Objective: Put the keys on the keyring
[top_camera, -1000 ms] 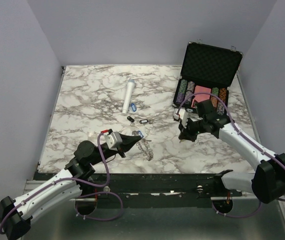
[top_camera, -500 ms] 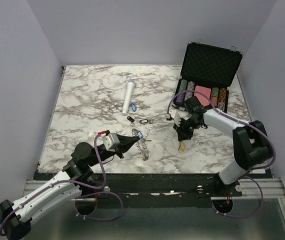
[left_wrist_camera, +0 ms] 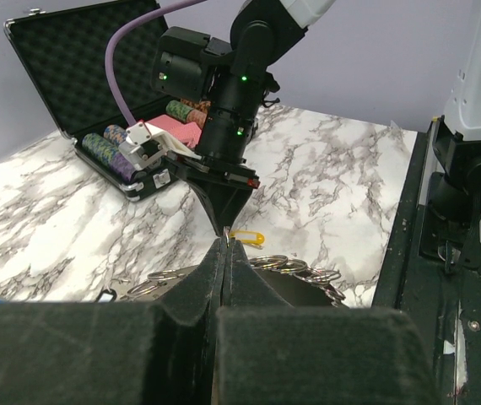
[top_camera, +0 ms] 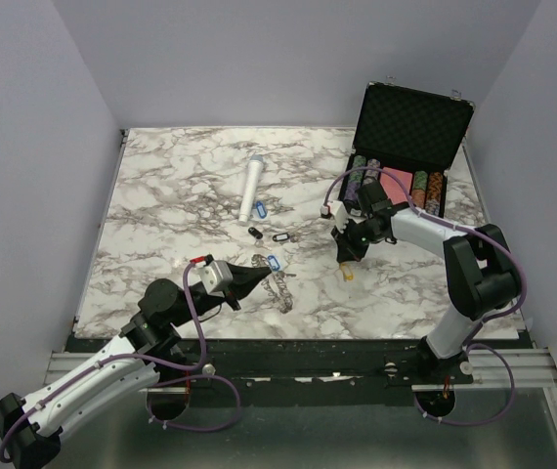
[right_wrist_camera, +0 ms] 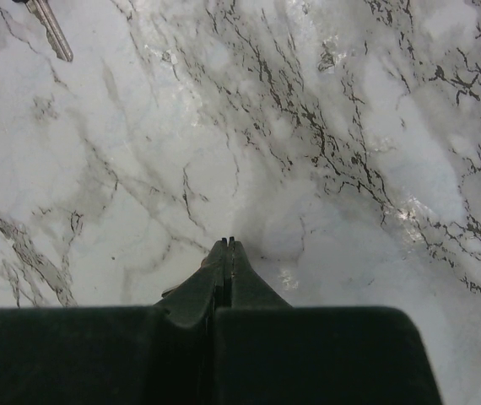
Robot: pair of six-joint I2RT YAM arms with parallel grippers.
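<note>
Keys (top_camera: 279, 236) tagged blue, black, yellow

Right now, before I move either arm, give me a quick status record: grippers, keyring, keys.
left gripper: shut, tips at the keyring; hold unclear
right gripper: shut, yellow-tagged key between its fingers, pointing down at the table
yellow-tagged key: held at the right gripper tip
blue-tagged key: on the table by the left gripper
black-tagged key: loose, beyond the keyring
</note>
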